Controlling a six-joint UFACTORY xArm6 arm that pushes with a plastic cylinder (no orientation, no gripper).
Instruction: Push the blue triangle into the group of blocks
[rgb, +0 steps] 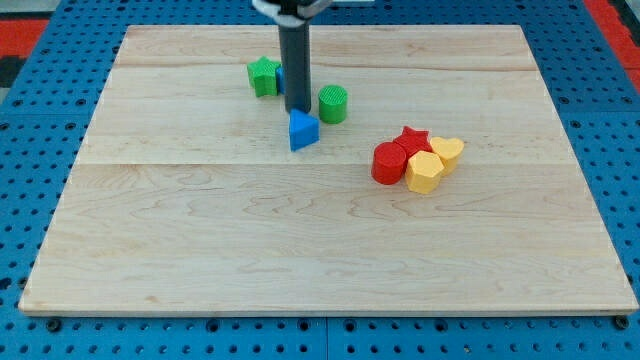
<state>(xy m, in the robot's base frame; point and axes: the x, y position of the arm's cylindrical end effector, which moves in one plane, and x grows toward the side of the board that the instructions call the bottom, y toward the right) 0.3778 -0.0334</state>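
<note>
The blue triangle (303, 131) lies on the wooden board (200, 250), above the view's middle. My tip (297, 110) stands right at the triangle's top edge, touching or nearly touching it. The group of blocks sits to the view's right: a red cylinder (388, 163), a red star (411, 140), a yellow hexagon (424, 172) and a yellow heart (447, 151), all packed together. The triangle is well apart from this group, to its left.
A green star-like block (263, 76) sits left of the rod, with another blue block (281, 76) partly hidden behind the rod. A green cylinder (333, 104) stands just right of the rod. A blue pegboard (600, 120) surrounds the board.
</note>
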